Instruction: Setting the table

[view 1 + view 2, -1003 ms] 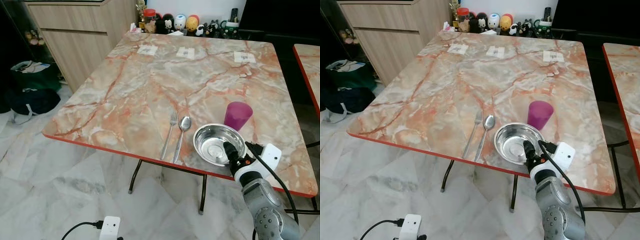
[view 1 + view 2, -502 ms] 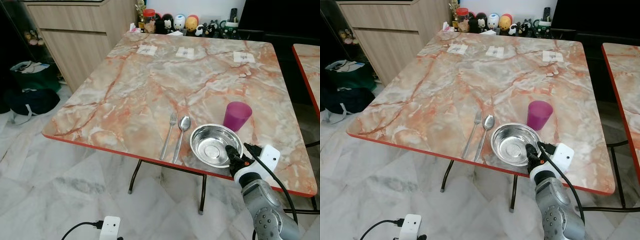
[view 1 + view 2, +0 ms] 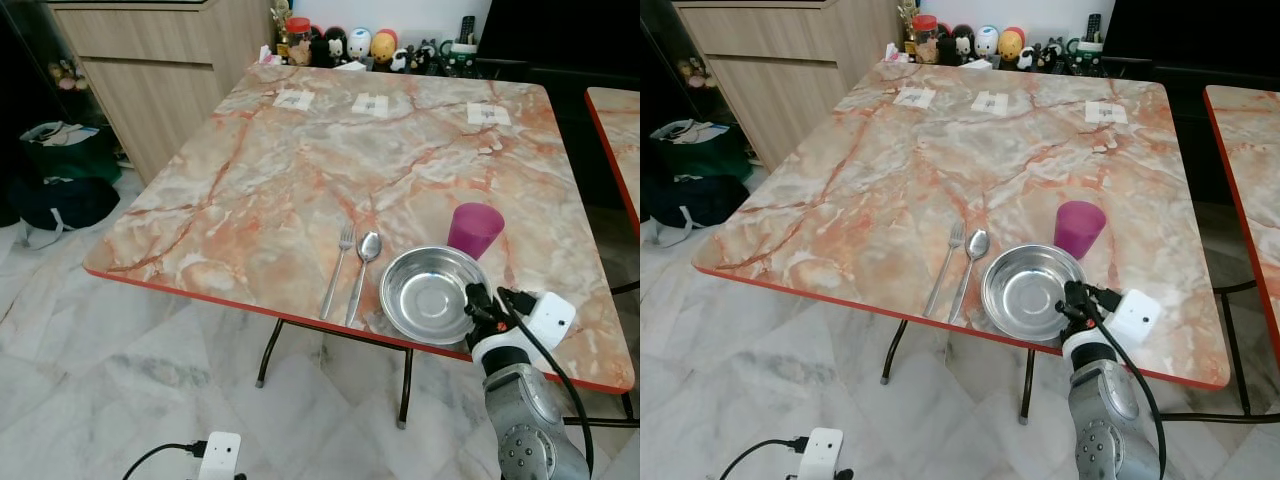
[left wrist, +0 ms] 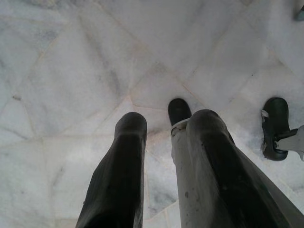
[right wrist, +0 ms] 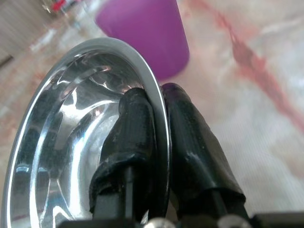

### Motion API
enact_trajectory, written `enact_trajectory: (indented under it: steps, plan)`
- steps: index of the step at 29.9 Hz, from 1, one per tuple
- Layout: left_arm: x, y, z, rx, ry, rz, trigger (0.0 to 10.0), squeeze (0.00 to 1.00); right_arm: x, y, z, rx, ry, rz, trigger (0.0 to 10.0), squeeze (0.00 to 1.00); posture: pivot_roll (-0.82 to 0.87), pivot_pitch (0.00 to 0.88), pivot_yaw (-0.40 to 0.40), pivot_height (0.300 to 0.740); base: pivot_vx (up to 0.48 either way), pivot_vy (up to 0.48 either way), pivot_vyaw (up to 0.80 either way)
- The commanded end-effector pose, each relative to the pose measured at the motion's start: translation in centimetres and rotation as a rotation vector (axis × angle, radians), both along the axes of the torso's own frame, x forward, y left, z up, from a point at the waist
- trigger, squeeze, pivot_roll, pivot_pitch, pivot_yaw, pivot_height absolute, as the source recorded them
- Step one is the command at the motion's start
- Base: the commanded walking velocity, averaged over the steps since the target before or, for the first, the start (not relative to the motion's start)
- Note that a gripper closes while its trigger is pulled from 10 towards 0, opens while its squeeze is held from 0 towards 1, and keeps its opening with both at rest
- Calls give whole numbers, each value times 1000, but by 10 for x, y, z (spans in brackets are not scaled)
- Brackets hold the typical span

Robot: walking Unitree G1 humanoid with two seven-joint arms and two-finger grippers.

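The round stainless-steel bowl (image 3: 428,296) sits near the front edge of the square table with an orange-veined marble top and red rim (image 3: 300,170), its rim pinched between the closed fingers of the right gripper (image 5: 159,102), with a purple plastic cup (image 3: 474,231) just behind it and a steel fork (image 3: 339,271) and spoon (image 3: 363,274) lying side by side to its left. Small white paper slips (image 3: 371,104) and a row of figurines (image 3: 360,46) line the far edge beside a light wooden cabinet (image 3: 160,60); no writing is legible. The left gripper (image 4: 161,161) hangs with fingers apart over the white marble floor (image 4: 71,71).

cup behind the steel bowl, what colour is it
The cup is purple, seen best in the left eye view, upright just beyond the bowl.
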State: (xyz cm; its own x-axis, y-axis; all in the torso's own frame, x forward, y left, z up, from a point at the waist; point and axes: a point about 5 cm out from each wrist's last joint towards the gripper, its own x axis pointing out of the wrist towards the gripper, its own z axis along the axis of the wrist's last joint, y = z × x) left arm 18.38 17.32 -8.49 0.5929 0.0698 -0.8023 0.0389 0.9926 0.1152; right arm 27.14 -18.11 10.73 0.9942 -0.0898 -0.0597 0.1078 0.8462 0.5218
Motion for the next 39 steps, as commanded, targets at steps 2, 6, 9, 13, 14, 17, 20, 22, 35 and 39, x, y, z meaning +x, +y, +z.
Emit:
enact_trajectory:
  steps: [2,6,9,13,14,17,20,22,35,39]
  plan:
    - [-6,1,-3,12,29,-16,10000,0,1,4,22,7,-137,19,0,0,-84,100,35,740,0,0,0]
    - [10,33,10,32,-41,-10,10000,0,1,16,46,-112,-293,86,10000,0,-86,99,37,740,0,0,0]
    - [3,40,8,48,-15,-13,10000,0,2,18,45,-127,-301,80,10000,0,-84,98,36,740,0,0,0]
    - [0,42,6,57,-2,-16,10000,0,2,16,48,-135,-316,53,10000,0,-86,98,36,740,0,-296,0]
    - [0,42,6,59,1,-15,10000,0,2,16,49,-139,-320,51,10000,0,-86,98,36,740,0,-469,0]
    - [1,40,6,59,14,-15,10000,0,4,15,52,-199,-330,27,10000,0,-88,97,34,740,0,-469,0]
    - [1,40,6,59,22,-15,10000,0,5,12,53,-206,-331,8,10000,0,-90,95,34,740,0,-469,-256]
    - [3,38,7,54,1,-20,10000,0,5,11,53,-207,-332,3,10000,0,-90,95,34,740,0,-469,-769]
    - [5,36,7,49,-16,-26,10000,0,6,7,53,-229,-340,-42,10000,0,-93,83,35,740,0,-467,-107]
    - [4,36,7,50,-15,-29,10000,0,6,6,53,-228,-343,-53,10000,0,-95,79,36,740,0,-465,0]
